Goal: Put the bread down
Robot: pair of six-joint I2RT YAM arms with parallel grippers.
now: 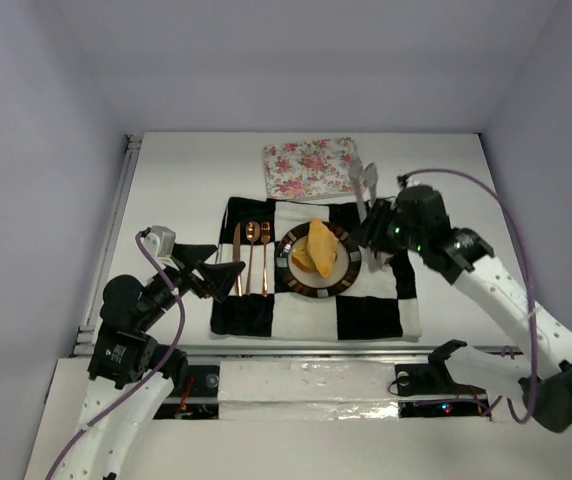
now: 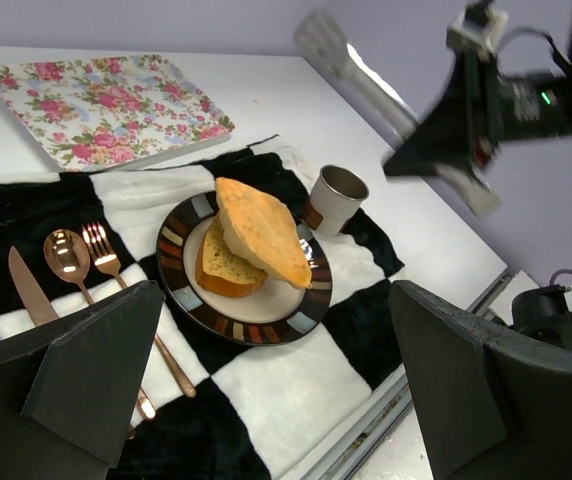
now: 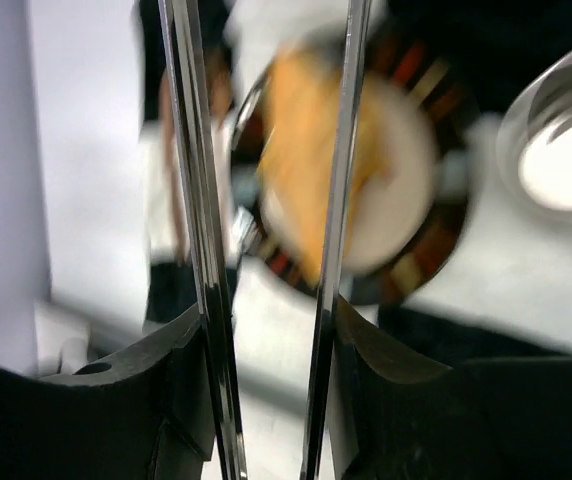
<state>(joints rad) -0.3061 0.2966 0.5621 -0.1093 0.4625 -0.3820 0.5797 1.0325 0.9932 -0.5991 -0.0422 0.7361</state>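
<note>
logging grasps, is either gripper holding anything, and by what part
Right gripper holds metal tongs by both arms, toward the handle end; left gripper holds nothing.

Left arm sits folded low at the near left, its hand [image 1: 224, 267] pointing right with both fingers [image 2: 86, 372] spread wide, nothing between them. Right arm stretches from the near right, up and leftward with the elbow bent, and its hand [image 1: 376, 236] hangs in the air, clamped on metal tongs [image 1: 365, 183].
</note>
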